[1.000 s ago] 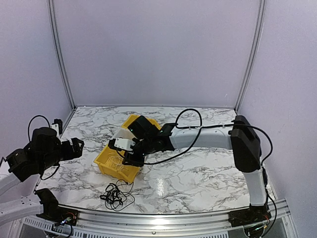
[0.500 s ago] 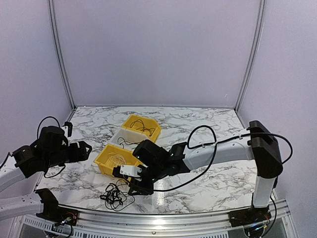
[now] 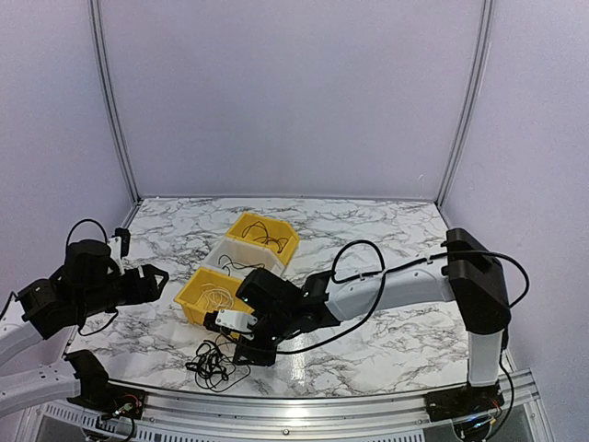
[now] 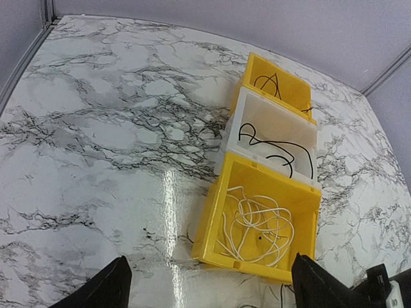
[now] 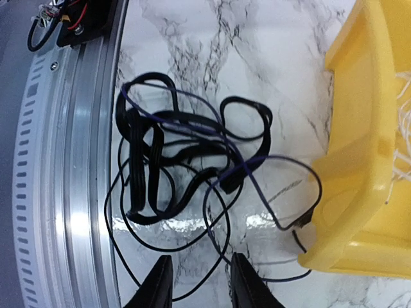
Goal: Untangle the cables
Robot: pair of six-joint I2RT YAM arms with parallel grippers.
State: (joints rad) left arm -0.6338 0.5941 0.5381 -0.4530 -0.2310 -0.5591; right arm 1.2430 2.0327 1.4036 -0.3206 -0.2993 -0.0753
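Cables (image 5: 186, 160): loose tangle of thin black loops with one bluish strand threaded through, lying flat on the surface (image 3: 386, 322) close to its near edge, left of the middle. I see its outer loops just beside the metal rail (image 5: 64, 192) along that edge. One loose end reaches the foot of the near yellow bin (image 5: 359, 160); I cannot tell whether it touches.
Right pincer (image 5: 200, 285): released, fingers partly apart, hanging over the fringe of the tangle that faces the surface's right edge. A thin strand runs under the gap, but I see nothing clamped.
Left pincer (image 4: 212, 292): released, fingers spread wide with nothing between them, held high near the surface's left edge, well apart from the tangle, looking down on the bins.
Bins: three in a touching row slanting from near the tangle toward the far edge, with the near yellow bin first, the white bin (image 4: 276, 108) in the middle and the far yellow bin (image 4: 295, 93) last.
Bin contents: white cords (image 4: 257, 221) coiled in the near yellow bin; black cord (image 4: 276, 144) in the white bin; another dark cord (image 4: 266, 82) in the far yellow bin.
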